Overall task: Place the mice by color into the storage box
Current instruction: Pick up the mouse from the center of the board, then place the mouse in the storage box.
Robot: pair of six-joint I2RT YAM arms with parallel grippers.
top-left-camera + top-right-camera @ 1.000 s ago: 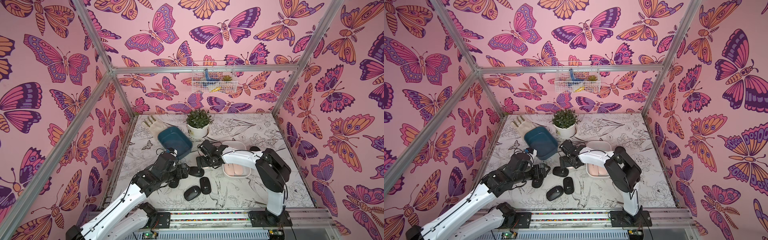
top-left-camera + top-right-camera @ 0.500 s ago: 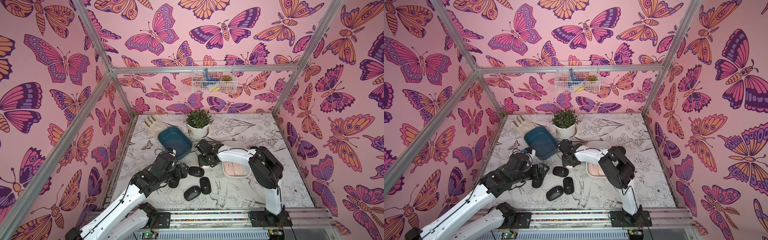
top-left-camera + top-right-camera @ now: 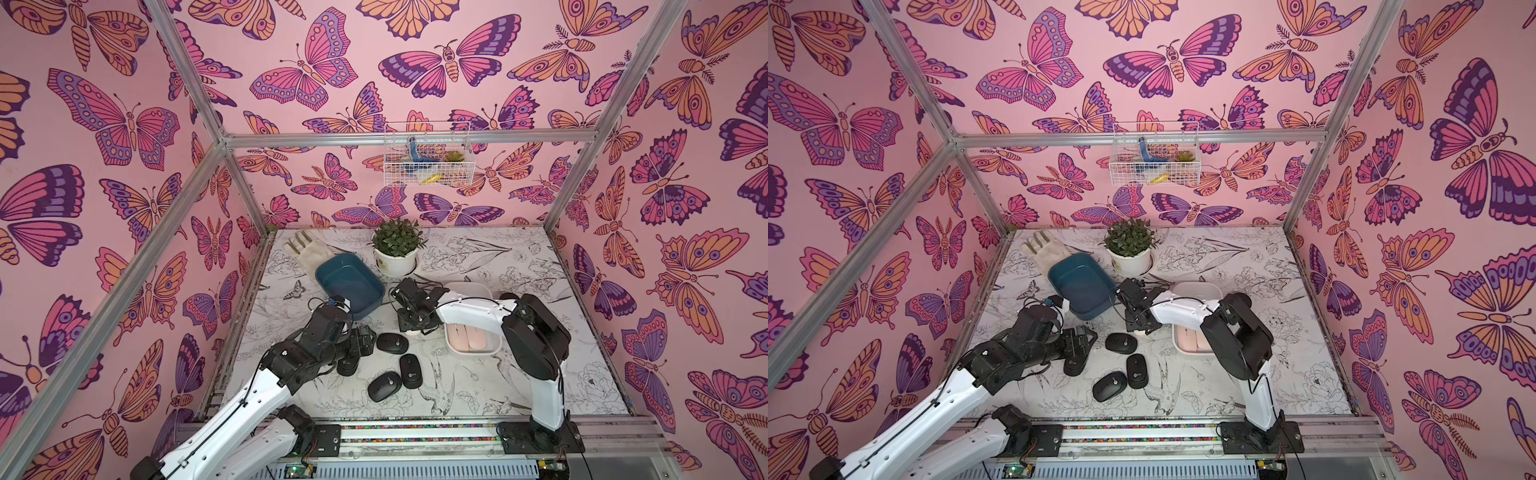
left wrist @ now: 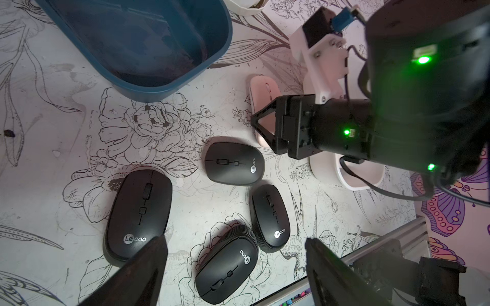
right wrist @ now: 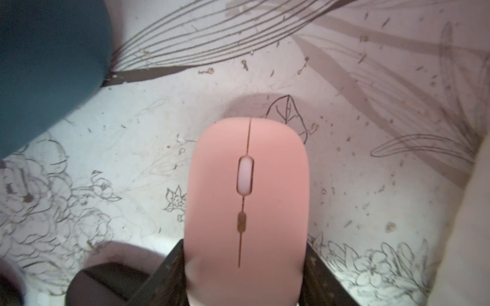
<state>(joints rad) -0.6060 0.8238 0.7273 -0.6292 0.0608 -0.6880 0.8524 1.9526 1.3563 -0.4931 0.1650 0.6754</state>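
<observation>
Blue box (image 3: 349,284) is sitting empty. White box (image 3: 469,286) is already holding 2 pink mice (image 3: 467,337). R gripper (image 5: 244,246) is squeezing the 3rd pink mouse (image 5: 246,185) across its long sides, btwn the two boxes. L gripper (image 4: 233,241) is hanging wide open over 4 black mice (image 4: 234,163) lying on the table (image 3: 519,374). Shells are prob light, rigid and slick, so a mid-body side grip is looking safest; tapered ends risk slipping.

The place is a robotics lab test cell: aluminium frame bars (image 3: 311,140) box in a printed tabletop (image 3: 519,374), butterfly-patterned panels (image 3: 415,62) stand in for walls, and a left arm (image 3: 249,399) and a right arm (image 3: 544,395) are bolted to a rail (image 3: 415,436) along its front edge.
</observation>
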